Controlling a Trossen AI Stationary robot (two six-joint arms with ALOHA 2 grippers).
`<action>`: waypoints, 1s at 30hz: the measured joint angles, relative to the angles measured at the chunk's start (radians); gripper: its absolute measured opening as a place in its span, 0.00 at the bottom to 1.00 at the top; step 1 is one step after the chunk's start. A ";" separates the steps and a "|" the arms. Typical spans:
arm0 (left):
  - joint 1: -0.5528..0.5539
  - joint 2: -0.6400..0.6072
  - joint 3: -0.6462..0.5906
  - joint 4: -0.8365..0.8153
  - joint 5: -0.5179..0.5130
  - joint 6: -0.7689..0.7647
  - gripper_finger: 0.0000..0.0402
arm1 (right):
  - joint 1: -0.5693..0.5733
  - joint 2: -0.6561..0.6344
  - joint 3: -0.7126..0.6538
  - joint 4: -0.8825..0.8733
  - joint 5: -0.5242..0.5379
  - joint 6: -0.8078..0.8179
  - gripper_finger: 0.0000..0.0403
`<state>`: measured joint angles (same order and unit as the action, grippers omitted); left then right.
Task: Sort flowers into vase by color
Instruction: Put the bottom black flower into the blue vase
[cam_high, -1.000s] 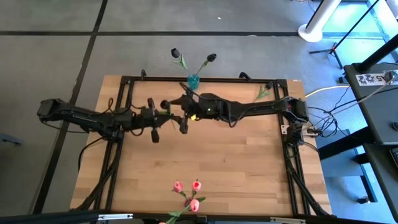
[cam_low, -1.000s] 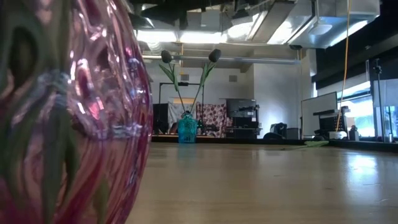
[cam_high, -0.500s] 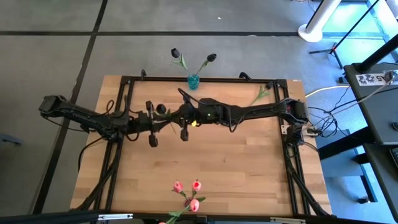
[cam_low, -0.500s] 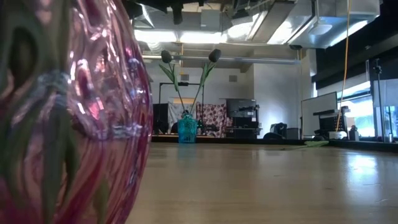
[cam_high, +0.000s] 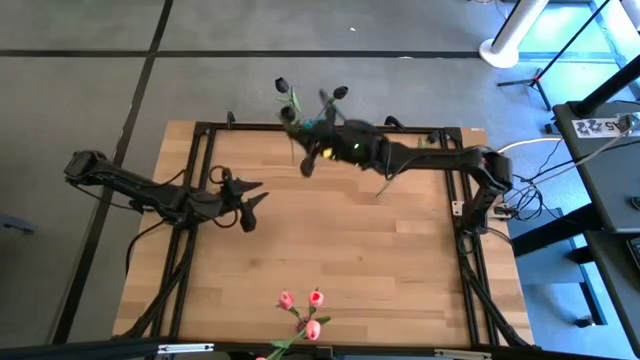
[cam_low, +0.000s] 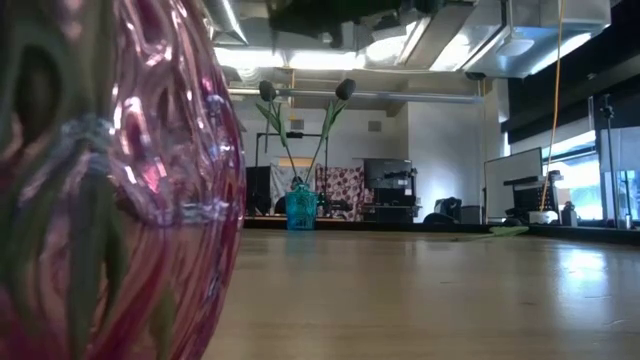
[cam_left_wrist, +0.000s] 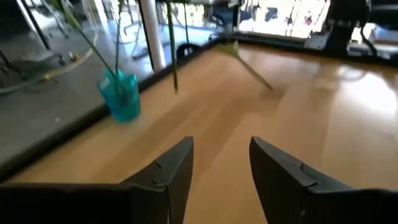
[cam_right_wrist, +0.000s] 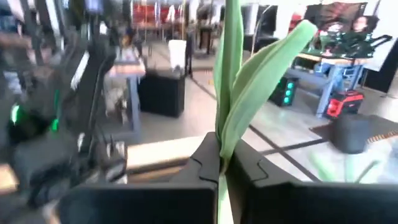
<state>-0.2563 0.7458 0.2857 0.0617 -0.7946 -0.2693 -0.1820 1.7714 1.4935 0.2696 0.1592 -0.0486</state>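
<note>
A small teal vase (cam_high: 312, 128) (cam_left_wrist: 122, 93) stands at the table's far edge with two dark-headed flowers (cam_high: 281, 85) (cam_low: 266, 91) in it. My right gripper (cam_high: 306, 143) (cam_right_wrist: 222, 163) hangs just beside this vase, shut on a third flower (cam_left_wrist: 171, 43) with a dark head (cam_high: 288, 114). My left gripper (cam_high: 258, 195) (cam_left_wrist: 221, 146) is open with nothing in it over the table's left half. A pink glass vase (cam_low: 110, 180) with pink flowers (cam_high: 300, 310) stands at the near edge. One more flower (cam_left_wrist: 249, 59) lies flat on the table at the far right. My right gripper pinches the flower's green stem (cam_right_wrist: 222, 134) between its two fingers, where a long leaf (cam_right_wrist: 267, 68) branches off. The fingers reach level across the upright stem. The flower is lifted clear, its lower end (cam_left_wrist: 176, 90) hanging free above the table beside the teal vase.
A black frame (cam_high: 200, 160) runs around the wooden tabletop. The middle of the table (cam_high: 350, 250) is bare wood. Room furniture and stands (cam_low: 385, 190) show beyond the far edge.
My left gripper has opened, let go of the flower and drawn back toward the table's left edge, sinking a little. My right gripper has taken the flower and carried it toward the far edge, up next to the teal vase.
</note>
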 joint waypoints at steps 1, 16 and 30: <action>-0.008 0.001 -0.017 0.003 0.000 -0.019 0.38 | -0.019 -0.013 -0.008 0.016 -0.021 0.019 0.02; -0.007 0.002 -0.216 0.345 0.005 -0.064 0.32 | -0.394 -0.117 0.197 -0.054 -0.334 0.170 0.01; 0.086 0.002 -0.217 0.539 0.062 0.049 0.25 | -0.690 0.140 0.221 0.198 -0.757 0.413 0.01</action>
<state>-0.1707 0.7477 0.0689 0.6004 -0.7326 -0.2205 -0.8723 1.9113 1.7142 0.4671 -0.5982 0.3646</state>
